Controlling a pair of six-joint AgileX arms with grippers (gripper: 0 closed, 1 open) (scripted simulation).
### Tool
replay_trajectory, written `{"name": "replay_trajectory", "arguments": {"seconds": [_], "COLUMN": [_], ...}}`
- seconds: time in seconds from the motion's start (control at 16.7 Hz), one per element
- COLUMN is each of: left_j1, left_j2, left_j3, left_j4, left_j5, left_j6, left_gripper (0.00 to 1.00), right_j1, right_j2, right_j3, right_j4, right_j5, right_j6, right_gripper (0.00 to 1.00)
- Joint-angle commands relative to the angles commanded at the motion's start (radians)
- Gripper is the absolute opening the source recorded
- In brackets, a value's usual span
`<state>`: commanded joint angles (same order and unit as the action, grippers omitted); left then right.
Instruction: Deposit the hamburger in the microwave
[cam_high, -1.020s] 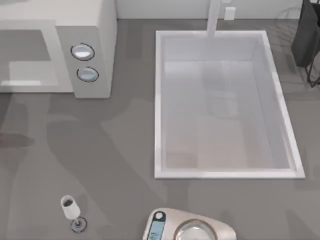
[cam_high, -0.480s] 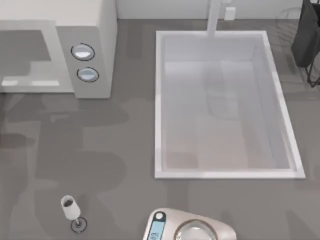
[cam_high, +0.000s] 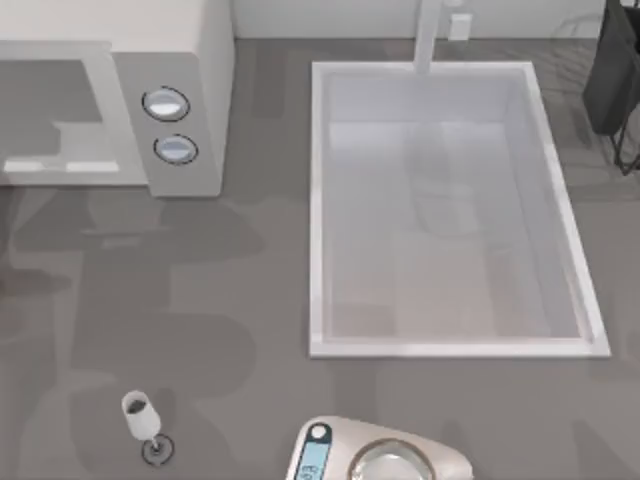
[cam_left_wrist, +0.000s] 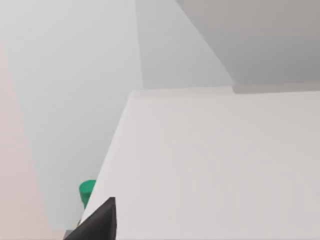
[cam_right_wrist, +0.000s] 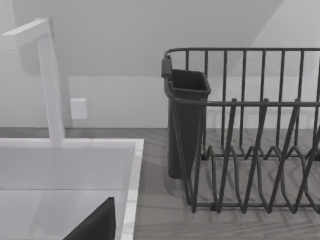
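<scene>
One grey counter (cam_high: 220, 300) is being occupied by the microwave (cam_high: 190, 60), sink (cam_high: 318, 200), wineglass (cam_high: 140, 415), scale (cam_high: 380, 458); gripper states cannot be told.

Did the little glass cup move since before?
No. The wine glass stands at the same spot in the top view, left of the kitchen scale, near the table's front edge.

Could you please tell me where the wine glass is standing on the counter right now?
In the top view the wine glass stands near the front edge at the left side, well below the microwave and to the left of the kitchen scale.
</scene>
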<state>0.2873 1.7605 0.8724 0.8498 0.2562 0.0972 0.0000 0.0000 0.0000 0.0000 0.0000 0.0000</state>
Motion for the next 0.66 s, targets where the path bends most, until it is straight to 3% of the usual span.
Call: {"name": "replay_trajectory", "arguments": {"seconds": [0.48, 0.66], "left_j1": [-0.002, -0.002], "left_j2": [-0.143, -0.17], "left_j3": [0.194, 0.232], "left_j4": [-0.356, -0.405], "left_j5": [-0.003, -0.004], "left_j6": [0.0, 0.0], "left_gripper": [1.0, 1.0], "right_j1": [0.0, 0.0], "right_j2": [0.0, 0.0], "right_j3": [0.0, 0.0], "right_j4": [0.0, 0.0], "right_j5": [0.0, 0.0], "right_j6": [0.0, 0.0], "right_gripper": [1.0, 1.0]}}
